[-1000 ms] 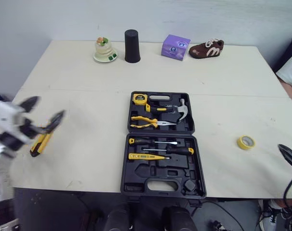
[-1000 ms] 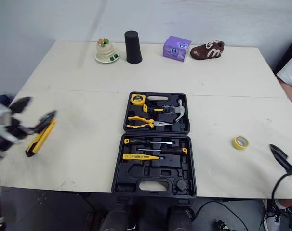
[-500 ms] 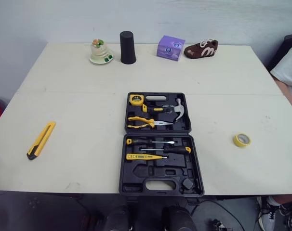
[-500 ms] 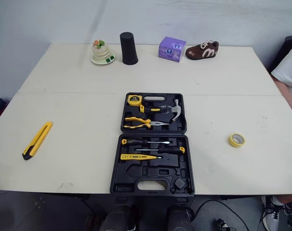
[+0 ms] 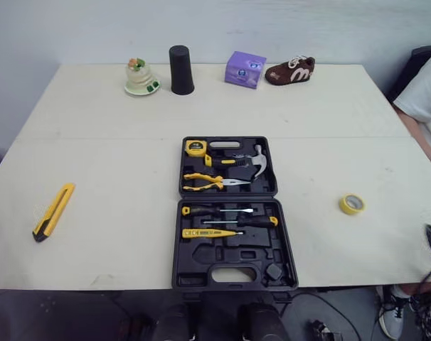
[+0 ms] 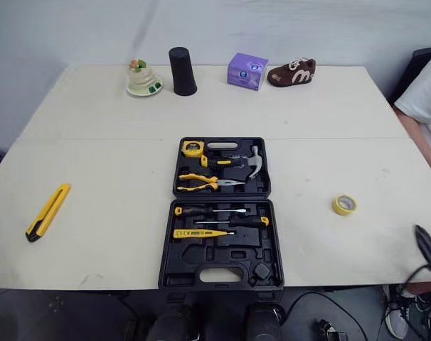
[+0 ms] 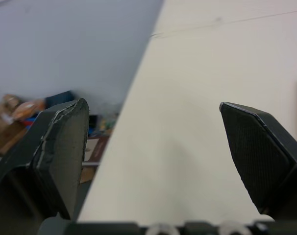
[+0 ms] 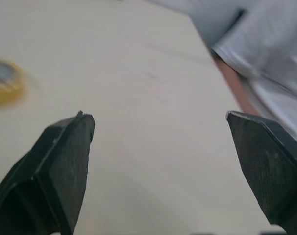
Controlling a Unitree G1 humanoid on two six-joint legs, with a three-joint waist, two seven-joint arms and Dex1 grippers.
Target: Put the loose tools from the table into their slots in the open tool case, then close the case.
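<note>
- The case point(image 5: 201, 254) lies open and flat at the middle of the worktop point(image 5: 116, 170), with its handle edge at 6 o'clock.
- Its far half holds three tools: one tape measure point(image 5: 195, 147), one hammer point(image 5: 252, 162) and one pair of pliers point(image 5: 212, 182).
- Its near half holds three more: two screwdrivers point(image 5: 215, 210) and one yellow tester point(image 5: 208, 232). The recesses beneath them show bare black moulding.
- Two loose things lie on the worktop. One yellow knife point(image 5: 52, 212) is at 9 o'clock from the case, well apart from it. One yellow tape roll point(image 5: 351, 204) is at 3 o'clock, nearer.
- Four things stand in a row along the far edge, from 11 to 1 o'clock: an ornament point(image 5: 141, 78), a black cup point(image 5: 180, 69), a purple box point(image 5: 244, 69) and a brown shoe point(image 5: 289, 70).
- The right pincer point(image 8: 156, 117) is spread wide and holds nothing, over bare worktop near the tape roll.
- The left pincer point(image 7: 152, 103) is also spread wide and holds nothing, over the worktop's edge.
- A person's white sleeve point(image 5: 425, 85) shows at 2 o'clock.
</note>
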